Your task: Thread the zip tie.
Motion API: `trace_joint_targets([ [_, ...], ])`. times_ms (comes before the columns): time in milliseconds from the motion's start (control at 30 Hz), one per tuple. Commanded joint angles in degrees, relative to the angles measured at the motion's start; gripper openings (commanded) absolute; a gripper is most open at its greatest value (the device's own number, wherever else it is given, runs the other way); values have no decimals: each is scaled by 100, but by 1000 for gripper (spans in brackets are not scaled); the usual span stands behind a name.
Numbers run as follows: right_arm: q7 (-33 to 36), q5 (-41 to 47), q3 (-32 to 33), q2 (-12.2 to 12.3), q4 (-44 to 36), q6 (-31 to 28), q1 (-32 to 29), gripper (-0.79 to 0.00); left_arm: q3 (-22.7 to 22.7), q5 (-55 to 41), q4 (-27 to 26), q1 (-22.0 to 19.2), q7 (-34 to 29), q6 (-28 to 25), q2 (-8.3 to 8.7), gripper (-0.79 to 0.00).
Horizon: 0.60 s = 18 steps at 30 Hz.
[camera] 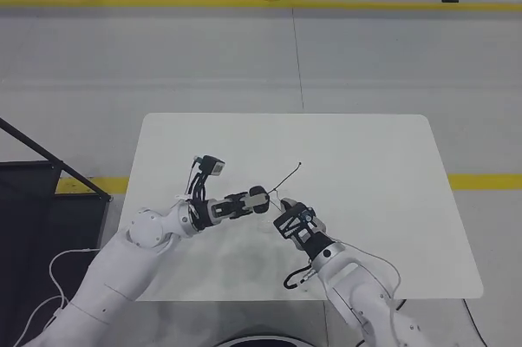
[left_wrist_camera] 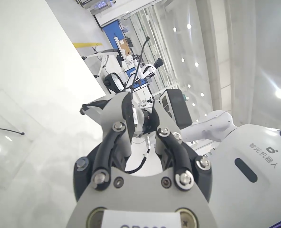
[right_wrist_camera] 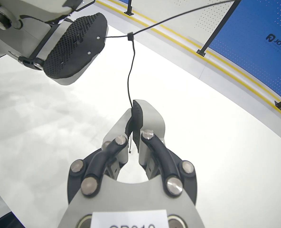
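Black and hair-thin, the zip tie (camera: 287, 176) is hanging above the white worktop (camera: 374, 156) in the top view, between the left tool (camera: 261, 197) and the right tool (camera: 284, 208), which are sitting nose to nose. Its free length is angling toward the far side. At the left wrist, the left tool (left_wrist_camera: 144, 103) is standing parted with nothing clamped, and the tie is merely brushing one fingertip and arching off in a springy curve. At the right wrist, the right tool (right_wrist_camera: 133, 112) is pinching a strand tight between its ribbed rubber pads. That strand is rising to a small blocky head (right_wrist_camera: 130, 36), where a longer strand is crossing toward the left tool's dimpled oval pad (right_wrist_camera: 76, 46). My worry is that the short tip beside that pad is sitting loose. The stiff, smooth plastic is probably trying to straighten, so it could slide back out of the head, and an off-line grab could knock it away.
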Motion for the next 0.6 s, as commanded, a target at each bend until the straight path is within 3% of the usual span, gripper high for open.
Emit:
trace_joint_targets([
  [0,5,-19,10,-9,-8,-1,-13,-785,7,3,28,-21,-5,-1,-16,-529],
  [567,77,-223,34,-87,-55,-109,-78,-785,66,-19,267,-146,-86,8,-141,-551],
])
